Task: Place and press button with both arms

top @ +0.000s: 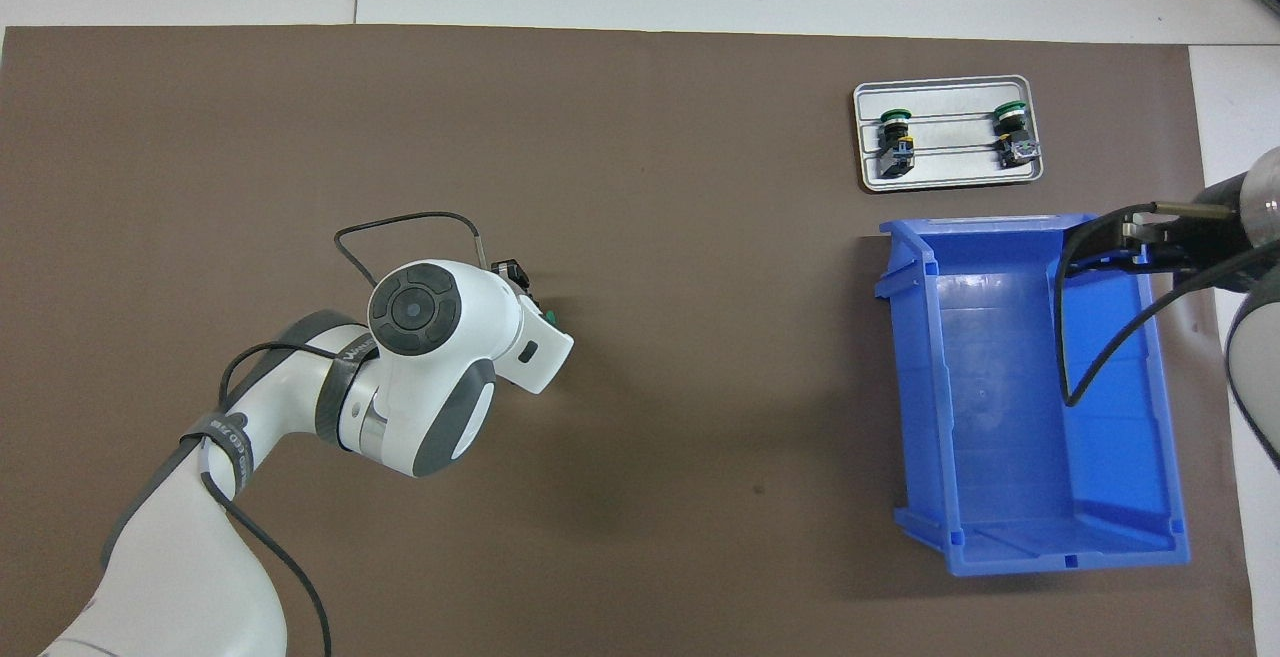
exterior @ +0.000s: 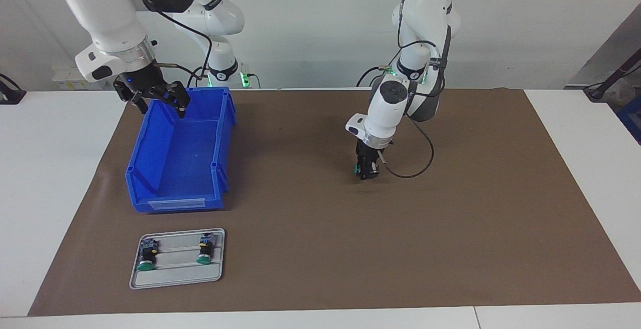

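Button (exterior: 356,170) sits clamped in my left gripper (exterior: 367,171), low over the brown mat (exterior: 320,229) mid-table; my right gripper (exterior: 159,99) hangs wide open and empty over the blue bin (exterior: 150,169), two more buttons (exterior: 146,261) on the tray (exterior: 175,281)

Obstacles sit at the right arm's end of the desk (exterior: 320,249): blue bin (exterior: 180,169) with tall walls, right pincer (exterior: 159,99) over its end nearest the tray. Low tray (exterior: 178,276) just beside bin, narrow gap between. Brown mat (exterior: 450,229) mid-desk bare except left pincer (exterior: 367,171).
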Robot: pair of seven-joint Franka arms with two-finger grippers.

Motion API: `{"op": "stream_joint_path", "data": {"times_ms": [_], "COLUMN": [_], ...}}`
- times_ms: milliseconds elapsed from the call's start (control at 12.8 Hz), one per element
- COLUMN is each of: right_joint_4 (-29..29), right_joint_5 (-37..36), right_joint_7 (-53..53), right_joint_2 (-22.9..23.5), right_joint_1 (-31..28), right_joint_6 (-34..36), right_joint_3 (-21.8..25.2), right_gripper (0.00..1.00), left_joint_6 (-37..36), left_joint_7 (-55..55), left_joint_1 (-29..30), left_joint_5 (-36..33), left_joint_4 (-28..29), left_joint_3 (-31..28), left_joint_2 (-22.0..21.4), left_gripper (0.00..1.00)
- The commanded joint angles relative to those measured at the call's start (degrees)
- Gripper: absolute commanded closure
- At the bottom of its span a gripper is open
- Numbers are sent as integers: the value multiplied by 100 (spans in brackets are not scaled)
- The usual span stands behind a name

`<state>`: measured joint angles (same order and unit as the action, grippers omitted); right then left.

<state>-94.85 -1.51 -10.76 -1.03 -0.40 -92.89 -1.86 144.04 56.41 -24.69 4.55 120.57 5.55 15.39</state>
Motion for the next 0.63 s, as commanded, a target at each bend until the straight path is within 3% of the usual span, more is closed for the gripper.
{"op": "stream_joint_path", "data": {"times_ms": [0, 157, 548], "right_joint_4": [-156, -165, -156], "right_joint_5": [99, 99, 99], "right_joint_7": [144, 144, 136], "right_joint_2": [-143, -143, -143], "right_joint_1": [-74, -65, -65], "right_joint_6": [-54, -54, -54], "right_joint_3": [-43, -43, -43], "right_gripper": [0, 0, 0], "left_joint_6": [-130, -394, -561], "left_joint_7": [-226, -384, 368], "left_joint_1": [254, 586, 1264], "left_joint_5": [28, 203, 2098], "left_joint_4": [-296, -559, -640], "left_joint_3": [42, 68, 104], "left_joint_2": [17, -10, -159], "left_gripper": [89, 90, 90]}}
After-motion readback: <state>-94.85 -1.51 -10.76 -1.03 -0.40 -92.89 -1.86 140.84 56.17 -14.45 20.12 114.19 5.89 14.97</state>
